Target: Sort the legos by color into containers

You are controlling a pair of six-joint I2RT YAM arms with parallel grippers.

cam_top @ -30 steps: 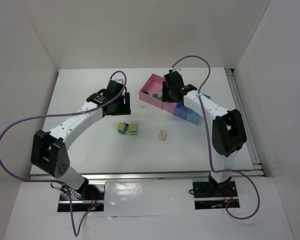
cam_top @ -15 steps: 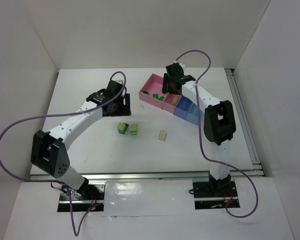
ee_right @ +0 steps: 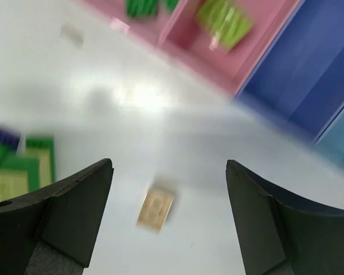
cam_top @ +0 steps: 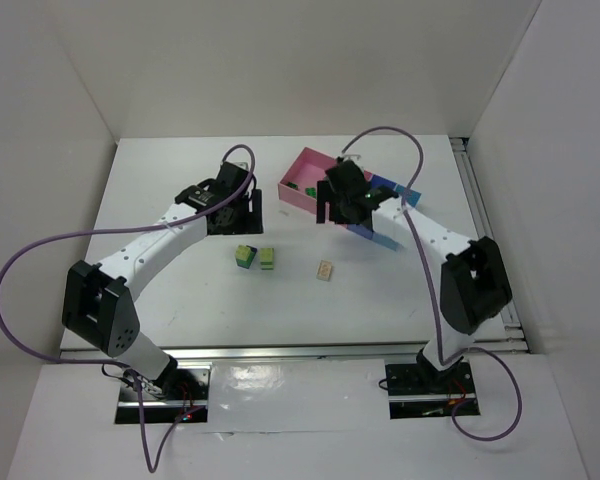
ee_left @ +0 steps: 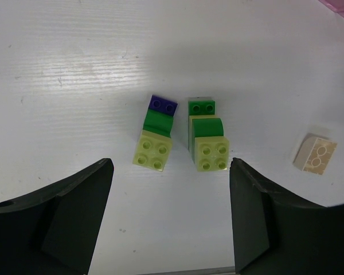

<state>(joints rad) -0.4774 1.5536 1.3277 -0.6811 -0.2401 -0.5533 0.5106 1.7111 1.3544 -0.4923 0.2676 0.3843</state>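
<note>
Plainly, green legos occupy one pink bin, lime lego the next (left tool, right tool agape).

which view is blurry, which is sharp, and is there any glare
Right wrist: motion-blurred, the tan lego and pink containers smeared. Left wrist: sharp, studs on the lime-yellow legos crisp. Top external: in focus, with glare on the glossy ledge by the arm bases.

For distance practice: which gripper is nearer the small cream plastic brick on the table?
Right. The right gripper hovers just beyond the cream brick; the left gripper is farther, beyond-left.
</note>
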